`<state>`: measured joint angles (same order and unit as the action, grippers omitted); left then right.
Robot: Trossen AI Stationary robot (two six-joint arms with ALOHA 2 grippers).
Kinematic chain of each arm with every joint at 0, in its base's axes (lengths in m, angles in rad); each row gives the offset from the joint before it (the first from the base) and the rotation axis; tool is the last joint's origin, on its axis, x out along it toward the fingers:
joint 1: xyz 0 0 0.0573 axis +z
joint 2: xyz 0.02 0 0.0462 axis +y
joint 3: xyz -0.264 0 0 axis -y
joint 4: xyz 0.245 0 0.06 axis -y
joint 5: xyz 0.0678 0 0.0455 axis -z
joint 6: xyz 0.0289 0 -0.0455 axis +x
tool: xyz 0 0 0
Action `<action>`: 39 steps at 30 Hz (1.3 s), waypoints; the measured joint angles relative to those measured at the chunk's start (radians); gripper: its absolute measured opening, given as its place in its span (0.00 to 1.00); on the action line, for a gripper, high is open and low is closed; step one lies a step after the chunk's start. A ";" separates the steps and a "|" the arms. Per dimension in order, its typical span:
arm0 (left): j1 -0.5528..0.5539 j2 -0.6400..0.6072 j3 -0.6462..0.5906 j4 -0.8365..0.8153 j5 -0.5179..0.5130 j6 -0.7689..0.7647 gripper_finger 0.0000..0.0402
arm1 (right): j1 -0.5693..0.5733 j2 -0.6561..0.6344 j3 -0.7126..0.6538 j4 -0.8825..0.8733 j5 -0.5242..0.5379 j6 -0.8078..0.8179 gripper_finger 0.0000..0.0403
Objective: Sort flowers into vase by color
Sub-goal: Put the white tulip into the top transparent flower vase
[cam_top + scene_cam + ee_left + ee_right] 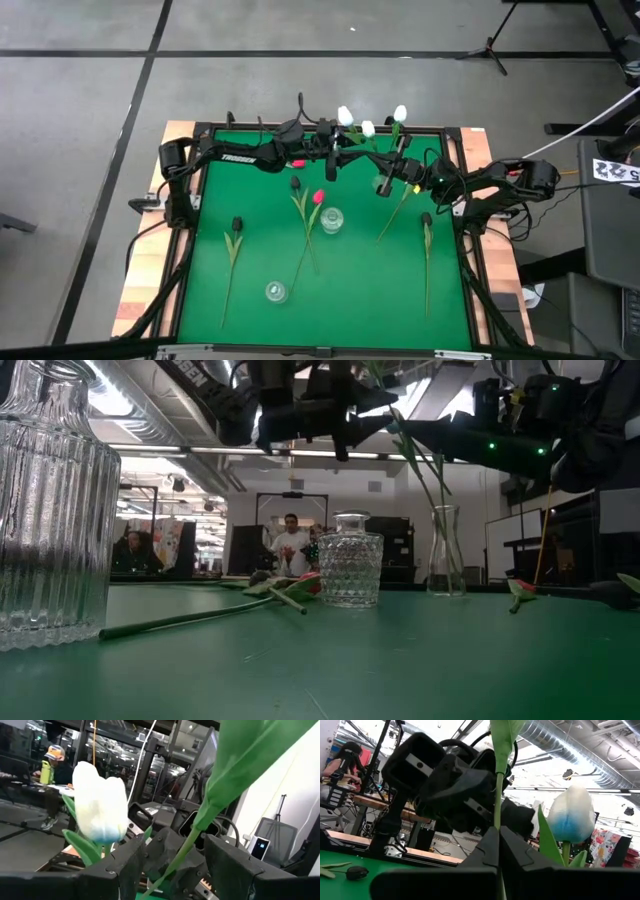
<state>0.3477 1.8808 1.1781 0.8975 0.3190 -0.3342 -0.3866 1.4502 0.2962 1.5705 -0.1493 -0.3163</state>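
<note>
Both hands met over the bench's far edge among white tulips.
From above, the left hand (331, 150) and right hand (392, 170) hovered near white tulips (368, 128); other flowers (310, 205) lay on the green bench (360, 280). The left wrist view showed its fingers (125, 865) spread around a stem (182, 852); the right wrist view showed fingers (490, 855) pinching a stem (498, 800).

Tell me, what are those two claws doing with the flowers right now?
Right claw shut on a green stem. Left claw open around a stem, facing it. White tulips at the far edge. Other flowers lying on the mat.
</note>
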 joint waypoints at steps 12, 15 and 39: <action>0.005 0.000 0.001 -0.005 0.000 0.043 0.25 | 0.000 0.000 0.000 0.000 -0.001 0.004 0.00; 0.005 0.000 0.001 -0.004 0.001 0.060 0.12 | 0.000 0.000 0.000 -0.001 0.000 0.006 0.00; 0.005 0.000 0.000 -0.035 -0.040 0.129 0.01 | 0.000 0.000 0.000 0.000 0.025 0.054 0.22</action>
<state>0.3523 1.8805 1.1782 0.8628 0.2785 -0.2056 -0.3866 1.4506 0.2962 1.5700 -0.1246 -0.2628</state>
